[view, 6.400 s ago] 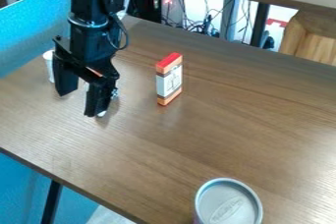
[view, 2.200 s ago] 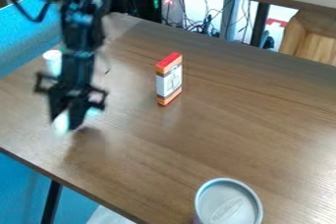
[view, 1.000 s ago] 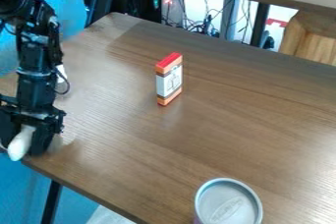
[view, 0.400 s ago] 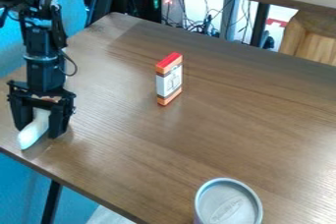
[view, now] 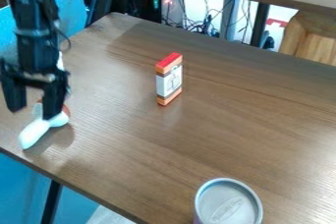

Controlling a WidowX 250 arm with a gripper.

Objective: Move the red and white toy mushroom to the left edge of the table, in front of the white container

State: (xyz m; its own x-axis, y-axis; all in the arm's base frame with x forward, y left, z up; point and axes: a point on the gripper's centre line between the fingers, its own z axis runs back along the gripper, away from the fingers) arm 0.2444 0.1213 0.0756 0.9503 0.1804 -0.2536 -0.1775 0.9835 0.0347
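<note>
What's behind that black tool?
A white object lying on the table, and a bit of orange-red beside it. The tool covers part of the object, so its full shape can't be seen. Higher up, something white peeks past the arm.

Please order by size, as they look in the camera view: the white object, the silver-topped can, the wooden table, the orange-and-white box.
1. Wooden table
2. Silver-topped can
3. Unsure: orange-and-white box and white object look near in size, and the gripper partly covers the latter.
</note>
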